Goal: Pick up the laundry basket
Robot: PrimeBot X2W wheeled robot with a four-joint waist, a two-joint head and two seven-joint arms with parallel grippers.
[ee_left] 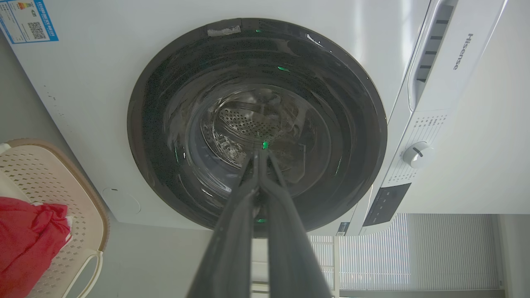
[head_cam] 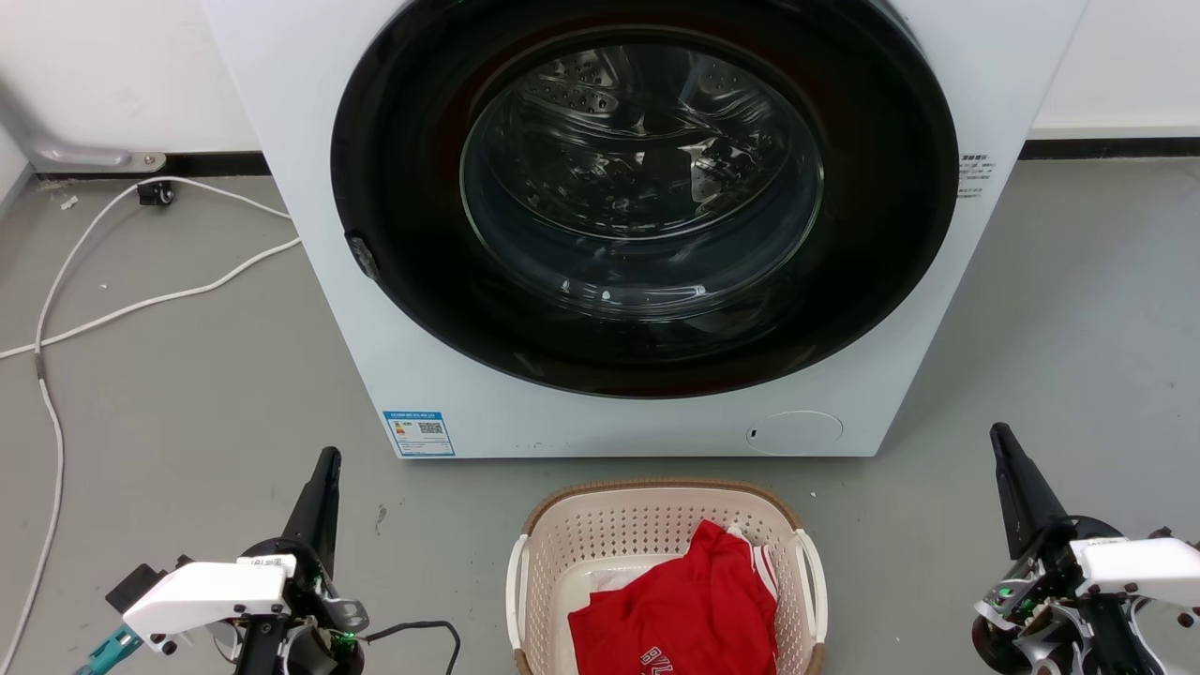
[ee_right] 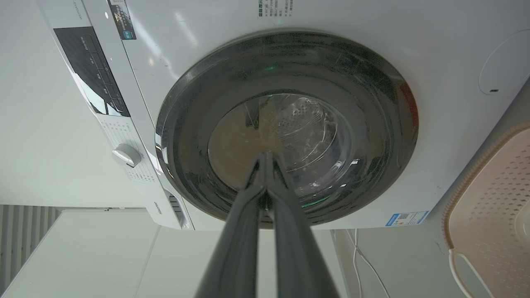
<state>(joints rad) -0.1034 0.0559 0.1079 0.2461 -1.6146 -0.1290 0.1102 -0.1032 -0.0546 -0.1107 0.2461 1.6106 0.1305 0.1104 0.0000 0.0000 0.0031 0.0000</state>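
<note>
The laundry basket point(head_cam: 600, 534), cream with perforated walls, a brown rim and white side handles, stands on the floor in front of the washer, holding red clothing point(head_cam: 689, 609). Part of the basket point(ee_left: 62, 194) shows at the left edge of the left wrist view, and a corner of the basket point(ee_right: 492, 194) at the right edge of the right wrist view. My left gripper point(head_cam: 328, 457) rests at the lower left, well apart from the basket, fingers pressed together with nothing between them point(ee_left: 260, 154). My right gripper point(head_cam: 997, 431) sits at the lower right, likewise shut and empty point(ee_right: 266, 155).
A white front-loading washing machine point(head_cam: 487, 412) with its dark round door point(head_cam: 647, 202) closed stands just behind the basket. White cables point(head_cam: 122, 305) trail over the grey floor at the left. Bare floor lies between each gripper and the basket.
</note>
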